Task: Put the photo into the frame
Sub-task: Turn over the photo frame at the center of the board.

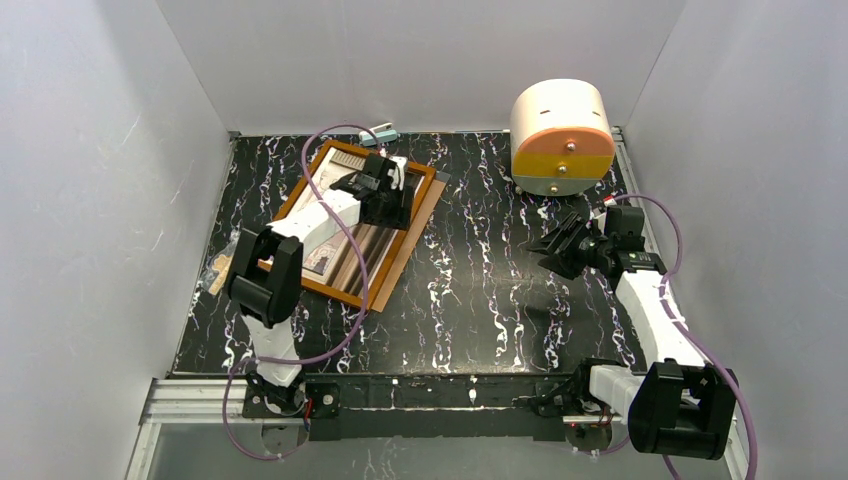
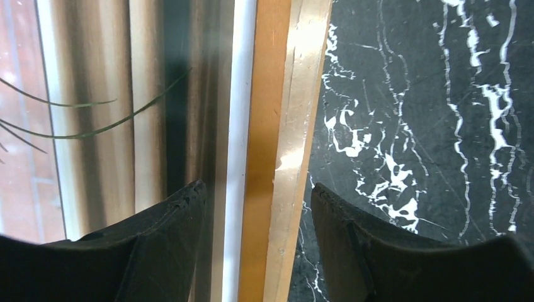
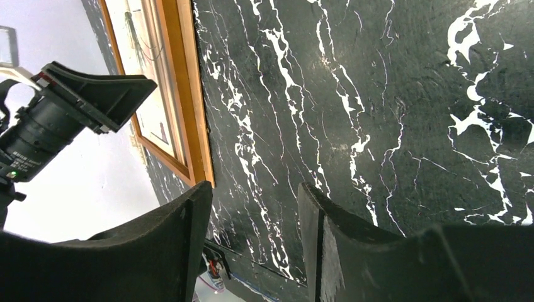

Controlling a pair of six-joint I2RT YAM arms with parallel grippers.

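The orange-brown frame point(image 1: 320, 288) lies flat at the back left of the table. The striped photo point(image 1: 345, 260) shows inside its rails. A plain brown backing board point(image 1: 415, 235) sticks out from under the frame's right side. My left gripper point(image 1: 385, 185) is low over the frame's right rail. In the left wrist view the left gripper point(image 2: 257, 195) is open and straddles the rail point(image 2: 267, 126) and the board's edge point(image 2: 302, 113), with the photo point(image 2: 107, 94) to the left. My right gripper point(image 1: 548, 248) hovers open and empty over bare table point(image 3: 255, 195).
A cream and orange drum-shaped container point(image 1: 562, 135) stands at the back right. A small teal object point(image 1: 383, 132) lies by the back wall. A small tan object point(image 1: 218, 270) sits at the table's left edge. White walls enclose three sides.
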